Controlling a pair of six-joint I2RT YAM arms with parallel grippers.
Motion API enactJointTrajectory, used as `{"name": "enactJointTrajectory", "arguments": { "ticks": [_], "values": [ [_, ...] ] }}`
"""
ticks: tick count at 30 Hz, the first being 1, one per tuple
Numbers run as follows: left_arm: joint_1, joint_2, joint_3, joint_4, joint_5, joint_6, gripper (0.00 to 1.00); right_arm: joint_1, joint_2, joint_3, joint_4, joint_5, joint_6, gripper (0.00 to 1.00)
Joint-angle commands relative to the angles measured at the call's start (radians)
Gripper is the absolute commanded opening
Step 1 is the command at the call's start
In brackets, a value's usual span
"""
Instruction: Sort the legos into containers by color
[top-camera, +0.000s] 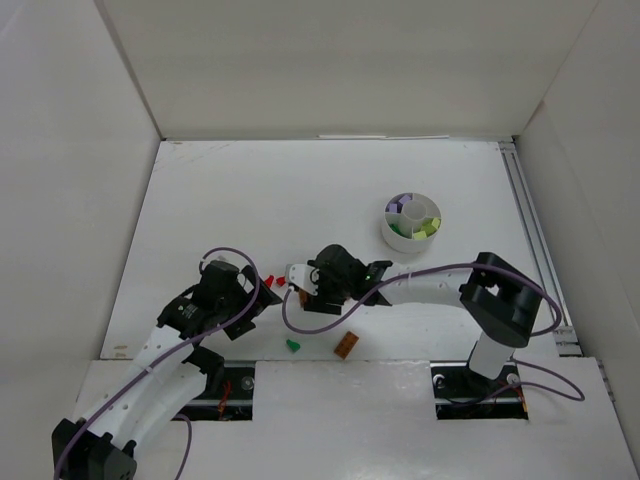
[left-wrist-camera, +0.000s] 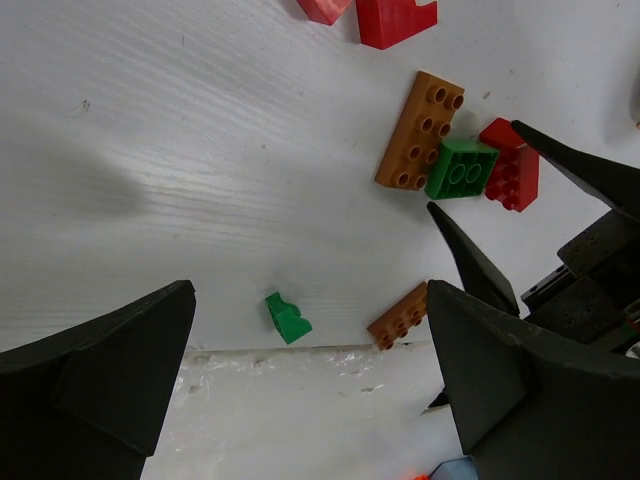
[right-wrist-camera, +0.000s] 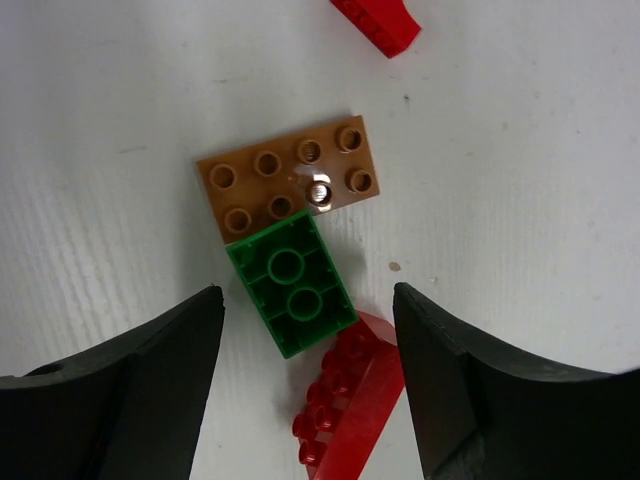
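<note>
— Status, right gripper (right-wrist-camera: 308, 298)?
— I read its fingers spread apart, framing a green brick (right-wrist-camera: 291, 283) that touches a brown plate (right-wrist-camera: 288, 178) and a red brick (right-wrist-camera: 345, 405).
— And the left gripper (left-wrist-camera: 310, 292)?
— Fingers apart, holding nothing, near a small green piece (left-wrist-camera: 287, 317). The dish (top-camera: 397, 242) sits well apart, far right.

You see hard, smooth plastic with a soft sheen in the green brick (right-wrist-camera: 290, 285), the brown plate (right-wrist-camera: 285, 175) (a bright glint sits among its studs) and the red brick (right-wrist-camera: 345, 410). They lie on a matt white table (right-wrist-camera: 520, 200) whose surface shows fine parallel ridges. The right gripper (right-wrist-camera: 307, 300) has fingers (right-wrist-camera: 110, 400) of dull black plastic, faintly grainy.
</note>
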Motion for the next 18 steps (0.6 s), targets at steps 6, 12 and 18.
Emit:
{"name": "enactJointTrajectory", "arguments": {
  "ticks": [6,12,18],
  "values": [
    [0.003,-0.011,0.031,-0.013,-0.012,0.001,1.00,0.009,0.012,0.022,0.085,0.074,0.044,0.48],
    [0.003,-0.011,0.031,-0.002,-0.012,0.010,1.00,0.009,-0.109,-0.016,0.145,0.043,0.053,0.29],
    [0.003,-0.011,0.040,0.016,-0.012,0.019,1.00,0.009,-0.234,-0.047,0.145,0.116,0.098,0.24]
  ]
}}
